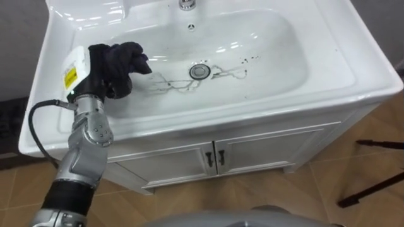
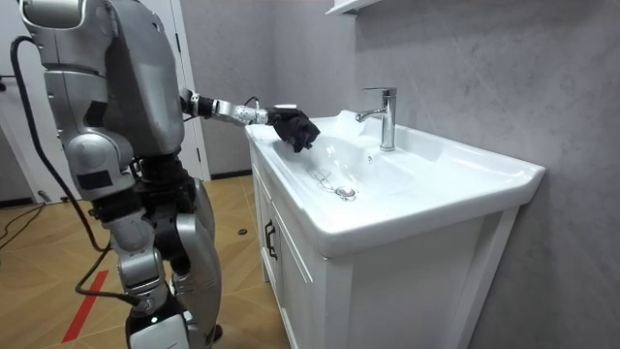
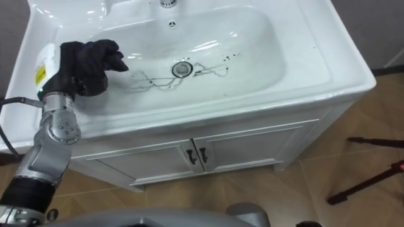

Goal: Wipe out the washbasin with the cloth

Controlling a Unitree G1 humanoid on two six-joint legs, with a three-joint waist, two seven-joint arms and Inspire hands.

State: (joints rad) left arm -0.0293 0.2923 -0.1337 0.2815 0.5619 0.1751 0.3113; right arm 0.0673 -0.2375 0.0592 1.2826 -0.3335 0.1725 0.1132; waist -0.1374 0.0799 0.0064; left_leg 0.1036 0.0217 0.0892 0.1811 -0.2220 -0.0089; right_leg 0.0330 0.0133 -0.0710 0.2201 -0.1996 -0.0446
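The robot's left hand (image 1: 95, 70) is closed tight around a bunched-up black cloth (image 1: 129, 57). The hand and cloth sit at the left side of the white basin (image 1: 278, 57), low over its sloping inside wall. I cannot tell if the cloth touches it. Near the cloth, thin dark marks (image 1: 170, 82) run across the bottom, up to the round drain (image 1: 199, 70) in the middle and past it. A shiny tap (image 2: 386, 116) stands at the back edge. Under the basin is a white cupboard (image 1: 265, 148) with two doors. The robot stands right in front of it, on a brown floor (image 1: 303, 202).
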